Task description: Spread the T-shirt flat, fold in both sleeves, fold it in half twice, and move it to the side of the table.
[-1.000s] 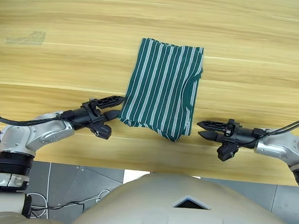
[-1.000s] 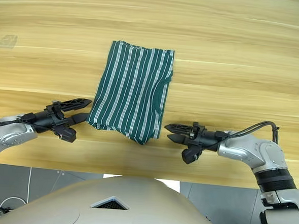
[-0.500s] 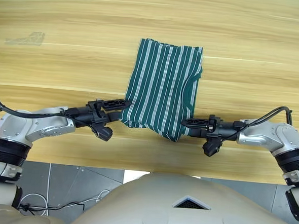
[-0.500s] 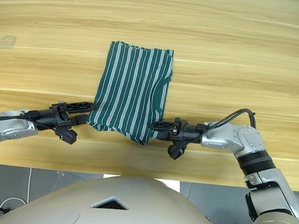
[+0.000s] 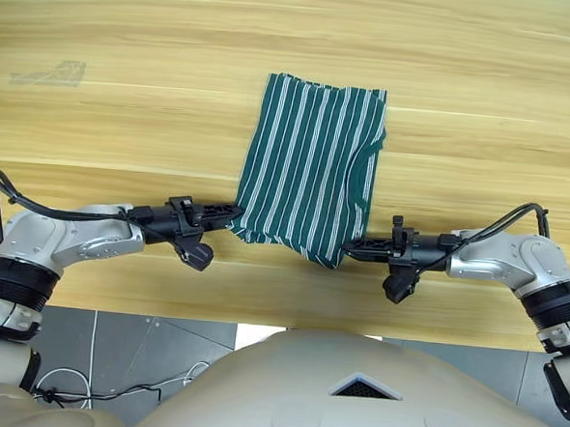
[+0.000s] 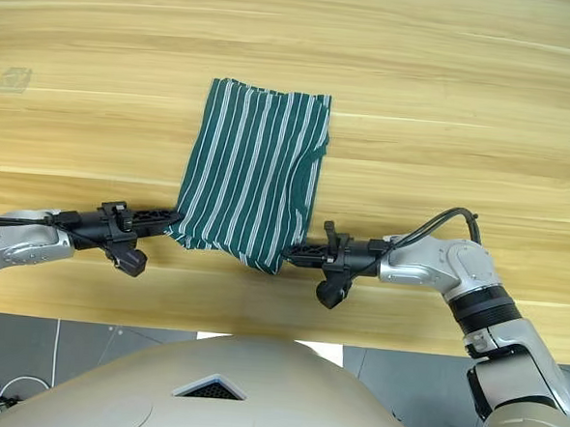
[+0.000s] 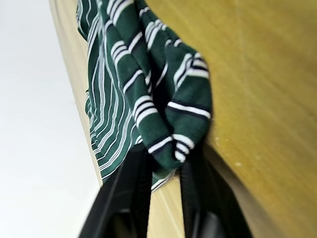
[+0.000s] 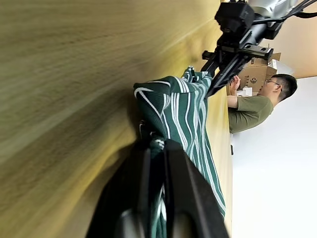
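Folded striped T-shirt (image 5: 312, 172) held at its two near corners on the wooden tabletop (image 5: 132, 30).
The T-shirt, dark green with white stripes, lies folded to a narrow rectangle in the middle of the tabletop, and its lower hem reaches close to the near edge. A pale grey mark (image 5: 49, 71) sits toward the far left corner, too faint to read. The left gripper (image 5: 229, 211) is clamped on the near left corner of the cloth. The right gripper (image 5: 353, 245) is clamped on the near right corner. In the left wrist view the black fingers (image 7: 126, 193) stand on both sides of a bunched fold. The right wrist view shows its fingers (image 8: 181, 183) pressed on the hem in the same way, with the left gripper across the cloth.
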`<state>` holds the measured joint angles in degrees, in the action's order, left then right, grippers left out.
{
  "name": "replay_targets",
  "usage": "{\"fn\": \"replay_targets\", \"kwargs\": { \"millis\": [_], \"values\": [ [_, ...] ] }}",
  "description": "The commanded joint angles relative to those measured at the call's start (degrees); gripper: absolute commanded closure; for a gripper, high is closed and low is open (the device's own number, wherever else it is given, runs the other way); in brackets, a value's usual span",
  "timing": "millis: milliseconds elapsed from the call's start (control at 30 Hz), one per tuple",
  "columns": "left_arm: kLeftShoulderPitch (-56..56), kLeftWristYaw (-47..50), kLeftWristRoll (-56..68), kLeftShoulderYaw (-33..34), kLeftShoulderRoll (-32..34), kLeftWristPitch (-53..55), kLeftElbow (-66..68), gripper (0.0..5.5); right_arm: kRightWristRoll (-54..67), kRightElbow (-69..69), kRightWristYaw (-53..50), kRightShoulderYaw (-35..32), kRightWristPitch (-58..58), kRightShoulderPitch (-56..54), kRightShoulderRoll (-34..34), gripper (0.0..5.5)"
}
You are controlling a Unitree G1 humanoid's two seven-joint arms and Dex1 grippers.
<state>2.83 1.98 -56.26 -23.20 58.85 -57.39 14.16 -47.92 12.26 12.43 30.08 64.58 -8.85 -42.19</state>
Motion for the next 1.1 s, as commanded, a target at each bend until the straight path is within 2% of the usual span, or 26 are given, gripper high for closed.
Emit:
{"fn": "replay_targets", "kwargs": {
  "millis": [33, 100, 233, 333, 400, 500, 600, 700, 867, 1000, 1100],
  "values": [
    [-1.7, -2.2, -4.0, -2.8, 0.6, 0.6, 1.2, 5.19, -2.1, 1.5, 0.8, 1.3, -1.1, 0.3, 0.3, 5.47],
    [-1.2, -2.2, -4.2, -3.3, 0.5, 0.7, 1.5, 5.37, -1.4, 1.9, 0.9, 1.4, -1.2, 0.2, 0.4, 5.47],
    [-0.2, -3.6, -2.9, -3.7, 0.7, 0.6, 1.6, 5.38, 1.9, 3.6, 1.8, 1.7, -1.6, -0.3, 0.8, 5.47],
    [0.0, -10.6, 9.1, -2.3, 1.4, 2.1, -1.2, 5.41, 9.3, 5.0, 5.2, 2.4, -2.8, -0.8, 0.9, 5.48],
    [-1.3, -18.8, 20.2, -2.2, 2.8, 5.8, -4.7, 5.42, 19.1, 5.0, 11.7, 4.1, -6.3, -0.4, -0.1, 5.48],
    [-8.9, -35.2, 46.6, -2.0, 10.7, 21.0, -19.7, 5.42, 47.5, -6.9, 31.5, 6.6, -25.0, 3.7, -7.8, 5.48],
    [-13.0, -41.0, 60.4, 1.4, 16.0, 26.8, -27.2, 5.42, 64.9, -18.2, 42.9, 5.1, -38.1, 7.5, -16.7, 5.49],
    [-18.7, -44.6, 71.8, 5.3, 22.2, 30.9, -34.7, 5.42, 77.1, -24.9, 48.7, 1.0, -45.1, 9.8, -21.5, 5.49],
    [-31.5, -46.6, 74.8, 14.2, 25.9, 33.0, -43.6, 5.42, 89.8, -31.3, 52.9, -8.4, -51.7, 15.7, -23.4, 5.49],
    [-41.3, -49.2, 74.5, 18.5, 23.4, 34.3, -47.6, 5.42, 90.1, -33.4, 54.7, -13.7, -53.5, 20.9, -22.0, 5.49],
    [-39.5, -50.9, 74.7, 19.2, 20.3, 36.2, -46.8, 5.42, 87.1, -33.5, 53.3, -14.9, -55.0, 19.6, -18.3, 5.49]
  ]
}}
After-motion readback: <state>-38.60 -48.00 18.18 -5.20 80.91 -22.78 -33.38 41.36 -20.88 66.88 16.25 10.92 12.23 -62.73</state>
